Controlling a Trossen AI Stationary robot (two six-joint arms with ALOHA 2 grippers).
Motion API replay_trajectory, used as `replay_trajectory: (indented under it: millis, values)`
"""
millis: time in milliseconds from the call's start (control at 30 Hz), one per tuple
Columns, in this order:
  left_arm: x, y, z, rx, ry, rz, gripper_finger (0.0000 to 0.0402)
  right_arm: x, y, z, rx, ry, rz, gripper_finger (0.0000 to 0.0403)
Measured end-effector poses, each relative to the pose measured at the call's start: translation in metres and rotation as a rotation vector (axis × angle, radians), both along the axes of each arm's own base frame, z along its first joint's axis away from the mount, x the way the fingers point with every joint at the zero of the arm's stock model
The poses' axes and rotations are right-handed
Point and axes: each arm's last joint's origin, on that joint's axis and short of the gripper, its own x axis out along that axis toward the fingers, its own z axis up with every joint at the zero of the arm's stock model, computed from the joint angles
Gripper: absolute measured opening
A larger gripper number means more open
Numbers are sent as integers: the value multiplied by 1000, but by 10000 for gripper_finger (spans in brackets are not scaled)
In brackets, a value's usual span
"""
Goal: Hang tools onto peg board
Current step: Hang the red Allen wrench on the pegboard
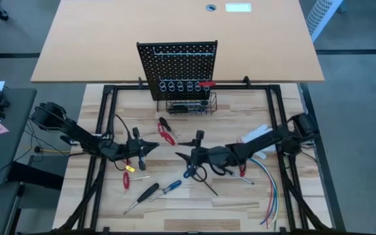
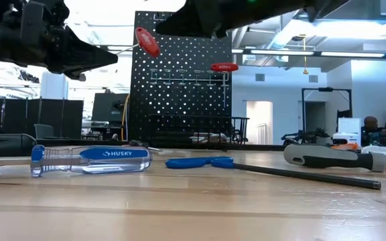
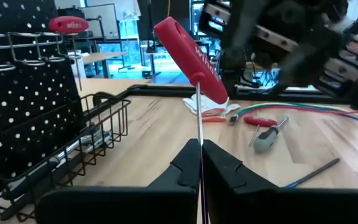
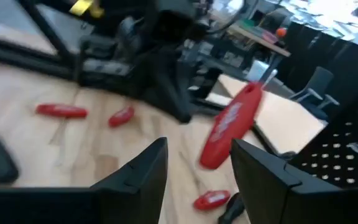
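Left wrist view: left gripper (image 3: 201, 163) fingers pinch the red T-handled hex key's (image 3: 190, 42) thin shaft upright; right gripper (image 4: 197, 168) gapes empty, facing its handle.

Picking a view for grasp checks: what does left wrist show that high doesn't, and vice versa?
Left wrist only: the left tool shut on the thin shaft of the red-handled screwdriver, handle tilted above it; the basket wires seen from the side.

High only: the whole layout, with the right tool open near table centre, a red T-handled hex key on the table behind the grippers, and the black-handled screwdriver and blue-handled screwdriver lying near the front edge.

Both: the peg board with one red-handled tool already hung in its ring row, and the coloured wires.
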Motion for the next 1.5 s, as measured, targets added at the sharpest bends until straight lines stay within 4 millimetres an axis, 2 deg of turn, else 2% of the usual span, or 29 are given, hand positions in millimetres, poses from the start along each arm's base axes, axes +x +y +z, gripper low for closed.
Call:
replay_trajectory:
  millis: [167, 267, 367, 567, 733, 833, 933, 1100, 1367, 1500]
  values:
    - [-1, -2, -1, 11, 10, 34, 0, 5, -11, 0, -17, 79, -32, 226]
    - [-2, -2, -1, 22, 21, 67, 0, 12, -20, 6, 15, 113, -66, 264]
    - [-2, -2, -1, 25, 24, 71, 0, 17, -31, 14, 75, 82, -110, 283]
    - [-2, -1, -2, 21, 23, 84, 0, 22, -37, 20, 50, 72, -106, 286]
    - [-2, -1, -2, 20, 24, 93, 0, 40, -34, -3, 32, 125, -73, 286]
    - [-2, -1, -2, 20, 25, 93, 0, 55, -30, -9, -57, 145, -175, 286]
    - [-2, -1, -2, 20, 30, 93, 0, 63, -24, -1, -143, 141, -291, 285]
    - [-2, -1, -3, 20, 35, 92, 0, 67, -14, 6, -166, 134, -304, 261]
    - [-3, -3, -2, 17, 29, 86, 0, 67, -19, 0, -167, 247, -298, 153]
    - [-3, -3, -2, 17, 29, 87, 0, 67, -19, 0, -166, 256, -292, 130]
